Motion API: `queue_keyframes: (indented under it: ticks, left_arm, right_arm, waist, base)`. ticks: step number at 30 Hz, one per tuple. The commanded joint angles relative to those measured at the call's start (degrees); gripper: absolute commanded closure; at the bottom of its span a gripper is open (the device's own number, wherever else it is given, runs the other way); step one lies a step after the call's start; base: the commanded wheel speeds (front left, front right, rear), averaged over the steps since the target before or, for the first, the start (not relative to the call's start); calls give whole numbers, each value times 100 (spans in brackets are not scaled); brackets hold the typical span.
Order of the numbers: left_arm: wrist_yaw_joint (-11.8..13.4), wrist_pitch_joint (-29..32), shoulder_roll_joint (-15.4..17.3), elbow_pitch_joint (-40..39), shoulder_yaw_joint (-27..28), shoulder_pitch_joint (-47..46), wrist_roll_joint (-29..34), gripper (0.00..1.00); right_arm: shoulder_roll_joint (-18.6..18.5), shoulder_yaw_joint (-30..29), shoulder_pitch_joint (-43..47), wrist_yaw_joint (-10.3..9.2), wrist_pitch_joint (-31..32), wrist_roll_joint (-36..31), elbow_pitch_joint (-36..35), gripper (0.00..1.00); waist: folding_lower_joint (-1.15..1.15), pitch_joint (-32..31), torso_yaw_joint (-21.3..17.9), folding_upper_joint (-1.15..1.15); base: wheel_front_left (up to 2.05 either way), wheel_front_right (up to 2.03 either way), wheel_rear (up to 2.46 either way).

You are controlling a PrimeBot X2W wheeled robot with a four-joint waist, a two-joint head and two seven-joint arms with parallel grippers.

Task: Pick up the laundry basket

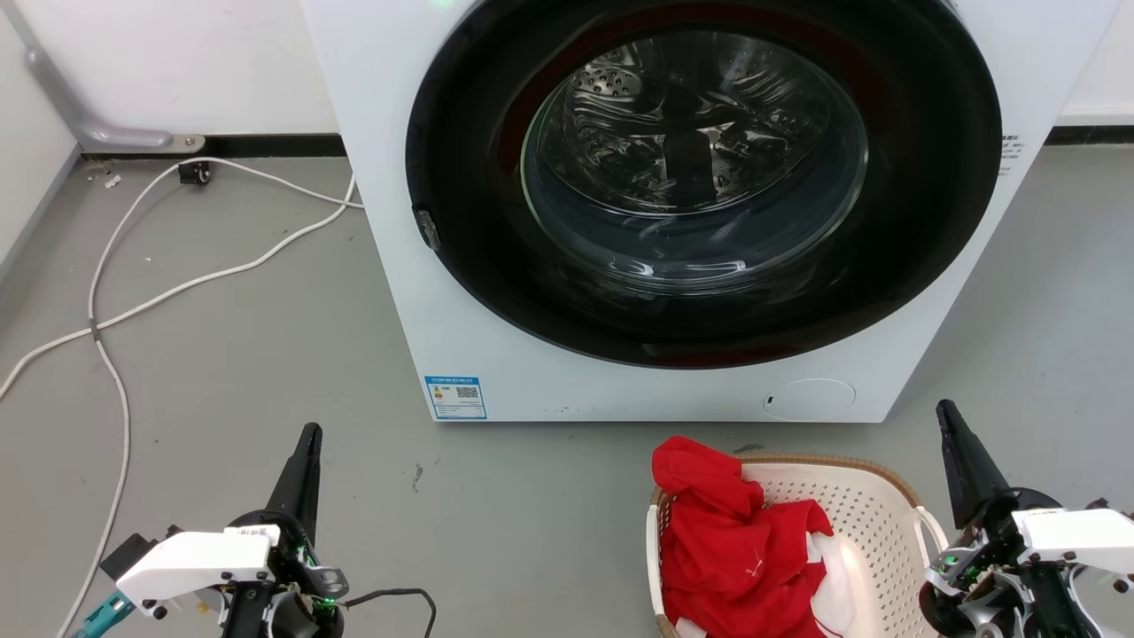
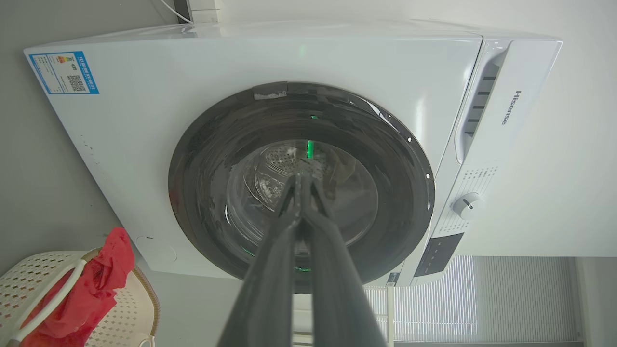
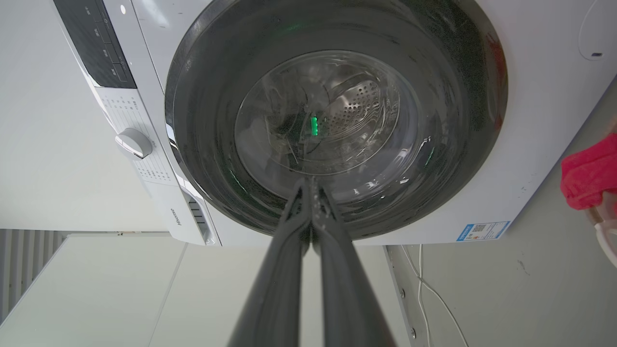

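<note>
The laundry basket (image 1: 864, 509) sits on the grey floor at the lower right of the head view, cream-white with a brown rim, white loop handles and red cloth (image 1: 731, 549) heaped inside. Its corner also appears in the left wrist view as the basket (image 2: 29, 274). My left gripper (image 1: 309, 432) hangs at the lower left, well away from the basket, fingers pressed together and empty. My right gripper (image 1: 944, 409) is just right of the basket's right handle (image 1: 930, 532), apart from it, fingers together with nothing held. Both wrist views show the closed tips: left gripper (image 2: 300, 179), right gripper (image 3: 311, 182).
A big white washing machine (image 1: 425, 292) with a closed dark round door (image 1: 700, 177) stands right behind the basket. White cables (image 1: 115, 292) trail over the floor at the left, near the wall. A black cable (image 1: 399, 595) lies by my left arm.
</note>
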Motion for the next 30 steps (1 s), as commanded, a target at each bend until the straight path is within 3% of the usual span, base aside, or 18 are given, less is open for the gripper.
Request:
queue_keyframes:
  ticks: [1, 13, 14, 25, 30]
  left_arm:
    - [-19, 15, -4, 2, 27, -56, 34, 100]
    - [-19, 19, -6, 2, 30, -56, 36, 100]
    - [0, 0, -2, 9, 1, 2, 1, 0]
    - [-1, -292, -7, -61, -196, -10, 92, 0]
    - [-2, -454, -7, -206, -190, -45, 660, 0]
  right_arm:
    - [31, -6, -64, 15, 14, -4, 11, 100]
    - [32, -9, -65, 15, 16, -7, 10, 100]
    - [2, -2, 2, 0, 1, 0, 7, 0]
    - [5, 177, 37, 0, -293, -105, -150, 0]
    - [6, 191, 47, 1, -455, -630, -241, 0]
  waist:
    - [0, 0, 0, 0]
    - [0, 0, 0, 0]
    - [0, 0, 0, 0]
    - [0, 11, 1, 0]
    - [0, 20, 0, 0]
  base:
    - [0, 0, 0]
    - [0, 0, 0]
    - [0, 0, 0]
    - [0, 0, 0]
    - [0, 0, 0]
